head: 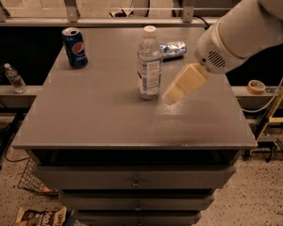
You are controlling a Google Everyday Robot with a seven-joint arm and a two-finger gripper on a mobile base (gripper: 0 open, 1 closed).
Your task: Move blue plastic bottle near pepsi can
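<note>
The blue plastic bottle stands upright near the middle of the grey table; it is clear, with a white cap and a pale label. The pepsi can stands upright at the far left corner, well apart from the bottle. My gripper comes in from the upper right on a white arm. Its cream-coloured end is just right of the bottle's lower half, close to it, above the table top.
A crushed silver-blue can lies behind the bottle, at the far edge. A small clear bottle stands on a lower ledge left of the table. A tape roll lies on the ledge at the right. Drawers are under the table top.
</note>
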